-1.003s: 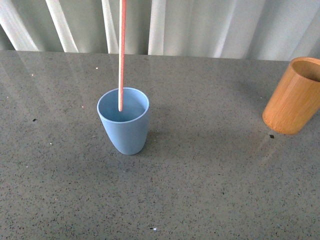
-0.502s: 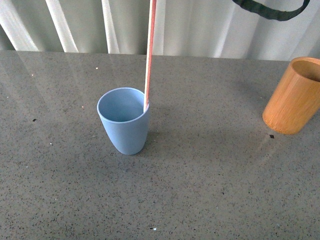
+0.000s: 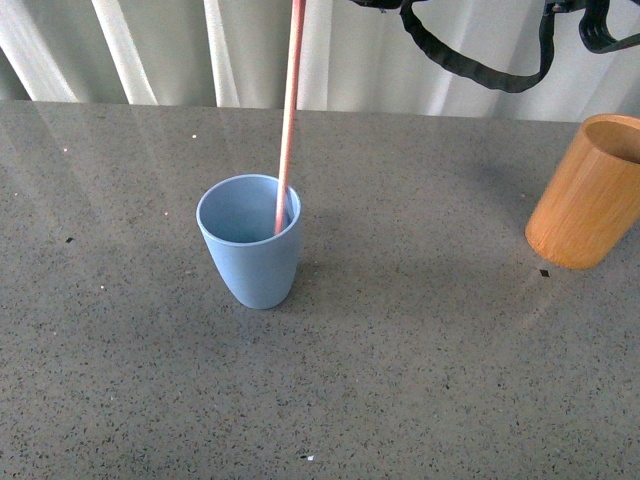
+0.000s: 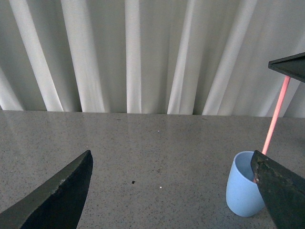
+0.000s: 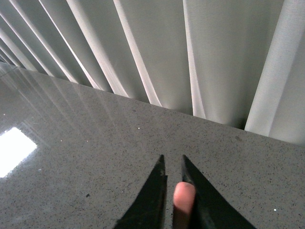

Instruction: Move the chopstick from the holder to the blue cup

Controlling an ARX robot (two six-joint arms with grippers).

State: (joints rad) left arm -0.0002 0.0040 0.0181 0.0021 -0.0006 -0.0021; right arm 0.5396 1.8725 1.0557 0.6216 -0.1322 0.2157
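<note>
**A:** What's the right gripper (image 5: 172, 183) doing?

**B:** Its two dark fingers are nearly closed, with the pink top end of the chopstick (image 5: 183, 196) pinched between them, so it is grasping the stick by its upper tip. The stick runs down from there, and its lower end sits inside the blue cup (image 3: 250, 250) directly beneath, leaning toward the cup's right rim.

**A:** And the left gripper (image 4: 171, 191)?

**B:** Spread wide with nothing between its fingers. The cup stands just beside its right finger.

**A:** How will the stick handle?

**B:** I'd judge it light, stiff and smooth. It's long enough that a grip at the very top lets the lower end swing, and it could slip through the pads. Once freed, it should tip and rest against the rim.

**A:** Do the views differ?

**B:** The front view alone shows the holder (image 3: 585, 195), well off to the right, and the stick's foot in the cup. The right wrist view shows the grip itself. The left wrist view catches the stick side-on above the cup.
</note>
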